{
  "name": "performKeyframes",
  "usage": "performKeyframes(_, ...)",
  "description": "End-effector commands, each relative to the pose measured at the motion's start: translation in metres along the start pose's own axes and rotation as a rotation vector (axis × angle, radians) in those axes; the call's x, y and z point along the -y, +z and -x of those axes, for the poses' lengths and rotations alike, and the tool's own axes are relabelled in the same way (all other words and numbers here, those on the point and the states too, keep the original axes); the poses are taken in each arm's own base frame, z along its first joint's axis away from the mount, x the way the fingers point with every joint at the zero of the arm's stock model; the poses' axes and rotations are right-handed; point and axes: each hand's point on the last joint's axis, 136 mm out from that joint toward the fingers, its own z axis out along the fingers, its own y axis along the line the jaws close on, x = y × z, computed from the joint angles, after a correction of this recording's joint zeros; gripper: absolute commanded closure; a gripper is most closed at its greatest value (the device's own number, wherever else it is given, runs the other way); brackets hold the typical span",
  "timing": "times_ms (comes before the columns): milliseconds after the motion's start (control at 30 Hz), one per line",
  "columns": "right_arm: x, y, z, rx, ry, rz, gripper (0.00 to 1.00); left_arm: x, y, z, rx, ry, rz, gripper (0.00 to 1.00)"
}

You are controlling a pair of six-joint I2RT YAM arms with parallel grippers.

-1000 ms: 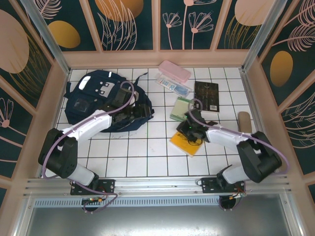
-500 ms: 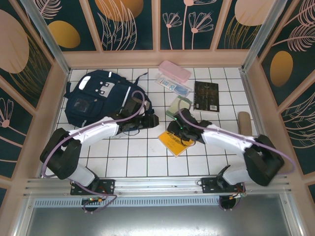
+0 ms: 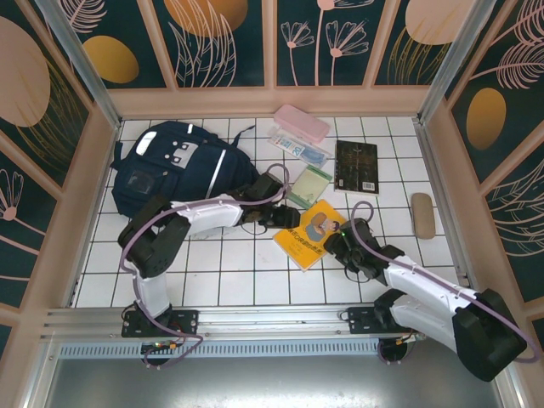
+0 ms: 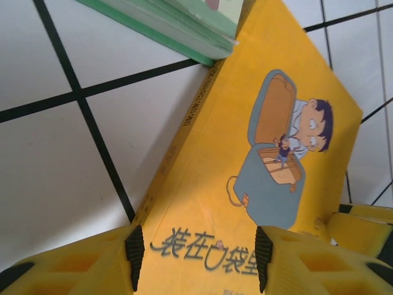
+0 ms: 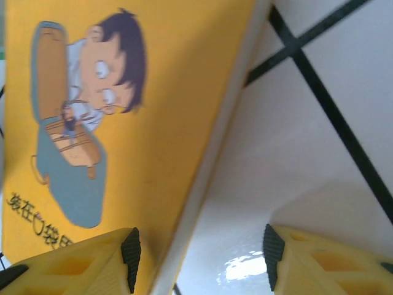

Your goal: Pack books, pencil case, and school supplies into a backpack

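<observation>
A yellow picture book lies flat on the white tiles, with a pale green book just behind it. My left gripper reaches across from the backpack side and hovers open over the book's left part; in the left wrist view its jaws stand apart above the yellow cover, beside the green book. My right gripper is open at the book's right edge, which runs between its fingers. The navy backpack lies at the back left. The pink pencil case and clear packet lie at the back.
A dark brown book lies at the back right and a tan roll near the right wall. Wooden walls close in the tiled table on three sides. Bare tiles lie right of the yellow book.
My left arm swung right from the backpack to the yellow book. My right arm drew back toward the near right, uncovering the book, which shifted a little left.
</observation>
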Motion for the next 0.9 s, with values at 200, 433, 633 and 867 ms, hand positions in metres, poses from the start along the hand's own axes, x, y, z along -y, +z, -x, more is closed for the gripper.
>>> performKeyframes(200,-0.031,0.01,0.008,-0.02,0.033,0.161,0.47,-0.008,0.02,-0.03,-0.102,0.003,-0.015,0.52)
performKeyframes(433,-0.045,0.017,0.014,-0.05,-0.035,0.183,0.53,0.018,-0.003,-0.049,-0.106,-0.035,-0.159,0.56)
performKeyframes(633,-0.033,0.025,0.008,-0.088,-0.073,0.111,0.58,-0.006,0.002,-0.035,-0.067,-0.002,0.012,0.53)
performKeyframes(867,-0.022,0.031,0.003,-0.119,-0.089,0.058,0.62,-0.034,0.029,-0.038,-0.103,0.003,0.118,0.54)
